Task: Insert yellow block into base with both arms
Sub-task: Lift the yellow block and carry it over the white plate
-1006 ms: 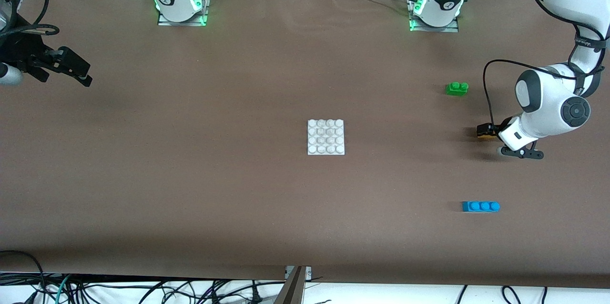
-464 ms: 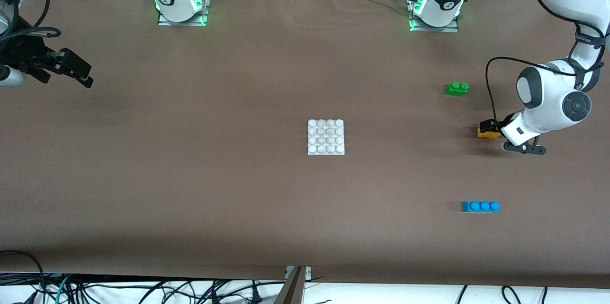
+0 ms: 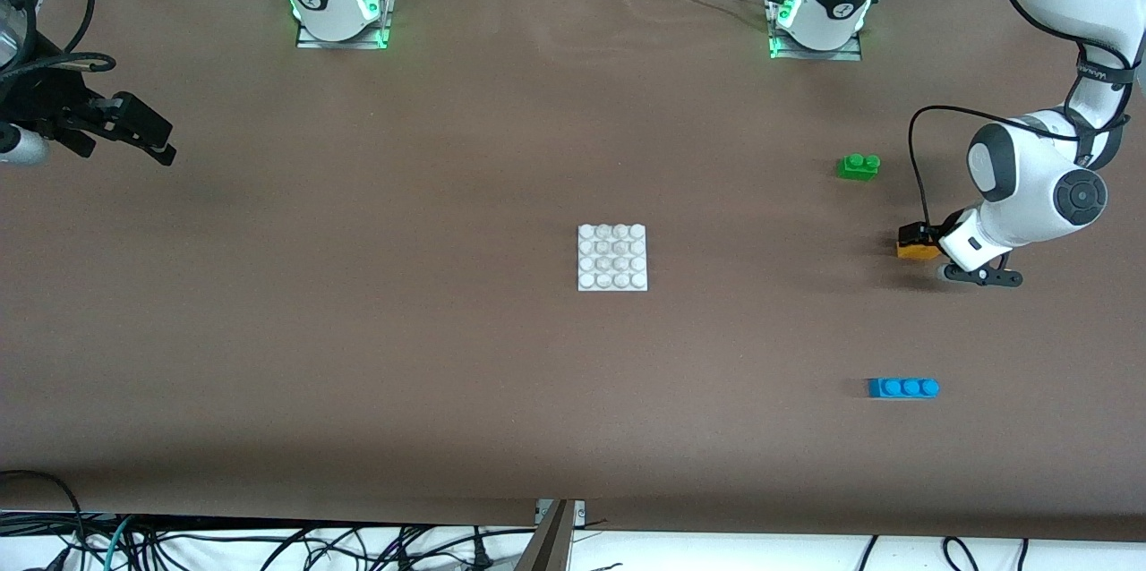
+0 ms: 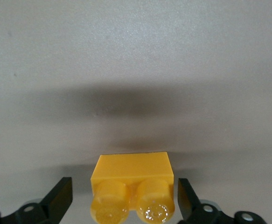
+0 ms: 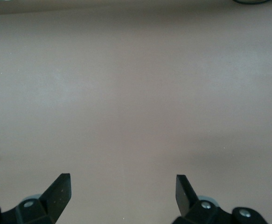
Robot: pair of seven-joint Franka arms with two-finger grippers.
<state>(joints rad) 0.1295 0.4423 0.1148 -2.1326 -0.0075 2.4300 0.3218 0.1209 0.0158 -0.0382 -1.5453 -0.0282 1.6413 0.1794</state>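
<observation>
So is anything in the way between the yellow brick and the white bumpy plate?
Nothing visible. The yellow block sits between the open left gripper's fingers, and only bare table lies between it and the base. The green brick and blue brick sit off that path.

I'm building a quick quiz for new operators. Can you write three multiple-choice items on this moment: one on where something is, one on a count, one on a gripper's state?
1. Where is the yellow block?
A. on the base
B. between the left gripper's open fingers, on the table
C. stacked on the green brick

2. How many studs does the blue brick have?
A. two
B. three
C. four

3. What state is the right gripper in?
A. open, holding nothing
B. shut on the base
C. shut on the green brick

Answers:
1 B: the left wrist view shows the left gripper with a finger on each side of the block, gaps showing.
2 B: three round studs show.
3 A: its fingers stand apart over bare table.
</observation>
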